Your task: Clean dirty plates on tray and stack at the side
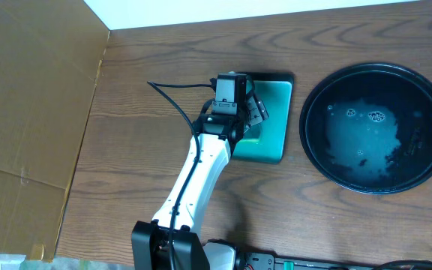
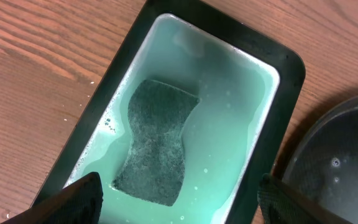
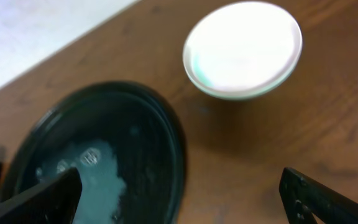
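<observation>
While left fingers (image 2: 82,196) and right fingers (image 3: 42,199) gape empty | plate (image 3: 243,50) flat beside tray (image 1: 304,127)

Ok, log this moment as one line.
left tool open over sponge in teal tray | right tool open, empty | black tray wet, no plates | white plate beside it

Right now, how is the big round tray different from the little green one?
The round tray is black and wider; the teal tray is rectangular and smaller. The teal tray holds a sponge in milky liquid; the round tray has only wet, bubbly patches. Both have dark rims.
</observation>
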`<state>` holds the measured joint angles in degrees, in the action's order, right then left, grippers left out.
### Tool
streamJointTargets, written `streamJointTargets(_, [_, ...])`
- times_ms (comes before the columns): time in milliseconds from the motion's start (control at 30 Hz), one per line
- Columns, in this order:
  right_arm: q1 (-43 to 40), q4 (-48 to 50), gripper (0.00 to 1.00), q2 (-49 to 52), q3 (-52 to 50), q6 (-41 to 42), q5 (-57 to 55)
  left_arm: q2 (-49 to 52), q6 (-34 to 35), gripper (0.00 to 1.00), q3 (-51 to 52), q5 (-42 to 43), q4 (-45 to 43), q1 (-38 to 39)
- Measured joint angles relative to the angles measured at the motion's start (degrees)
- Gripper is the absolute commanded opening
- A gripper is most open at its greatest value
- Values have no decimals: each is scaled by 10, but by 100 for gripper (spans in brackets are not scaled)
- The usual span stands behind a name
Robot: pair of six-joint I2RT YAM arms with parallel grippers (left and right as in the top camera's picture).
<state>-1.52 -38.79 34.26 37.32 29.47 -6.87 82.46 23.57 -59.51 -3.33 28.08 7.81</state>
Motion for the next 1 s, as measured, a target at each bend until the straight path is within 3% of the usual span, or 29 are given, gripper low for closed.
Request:
streamJointTargets(667, [0, -191, 99, -2, 0, -2, -2, 0, 0, 80, 0, 0, 0, 0])
streamJointTargets(867, [0, -177, 99, -29, -1, -12, -2, 0, 0, 80, 0, 0, 0, 0])
streamJointTargets(1000, [0, -103, 99, -81, -19, -51, 11, 0, 0, 80, 0, 0, 0, 0])
